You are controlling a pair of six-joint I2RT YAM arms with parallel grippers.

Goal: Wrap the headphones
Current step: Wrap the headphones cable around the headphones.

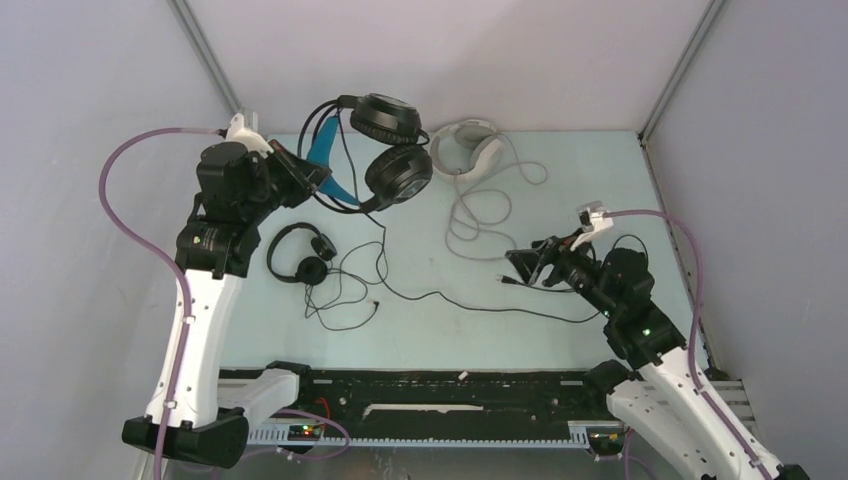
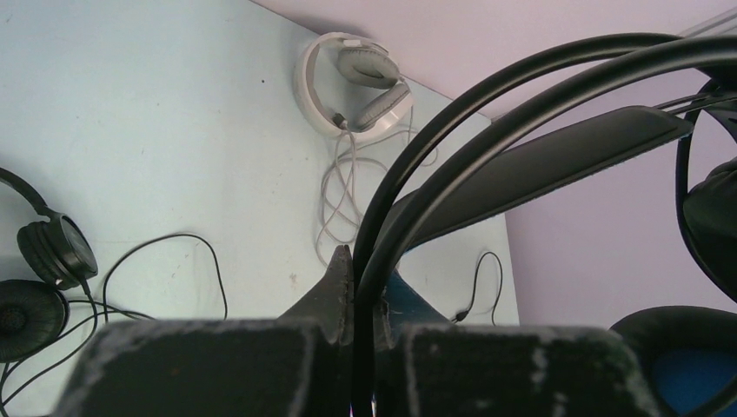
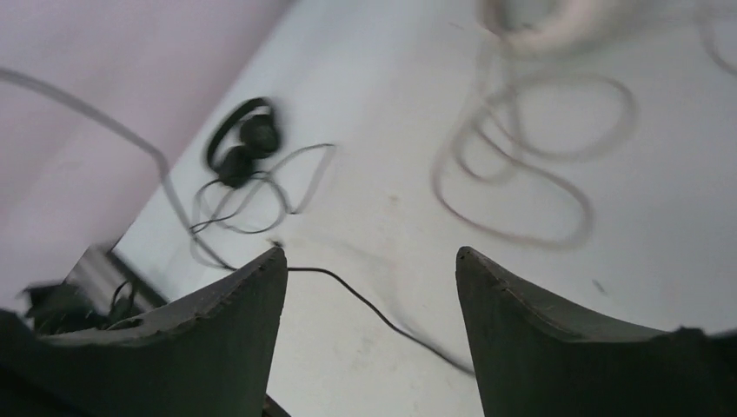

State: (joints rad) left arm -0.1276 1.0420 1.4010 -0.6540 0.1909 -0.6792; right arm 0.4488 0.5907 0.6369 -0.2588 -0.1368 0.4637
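While my left claw [image 2: 365, 295] is clamped tight on the headband of the bulky black pair [image 1: 385, 150], holding it up over the far left of the table [image 1: 600, 170], my right claw [image 3: 372, 261] hangs wide and empty over the right side. The white-grey pair [image 1: 465, 148] lies by the back wall, cord sprawled loose. The small black pair [image 1: 300, 255] sits near my left arm. I judge wrapping the bulky pair is the step in hand. Its long cord [image 1: 470, 302] trails towards my right claw, which next must close on it and wind it round the headband.
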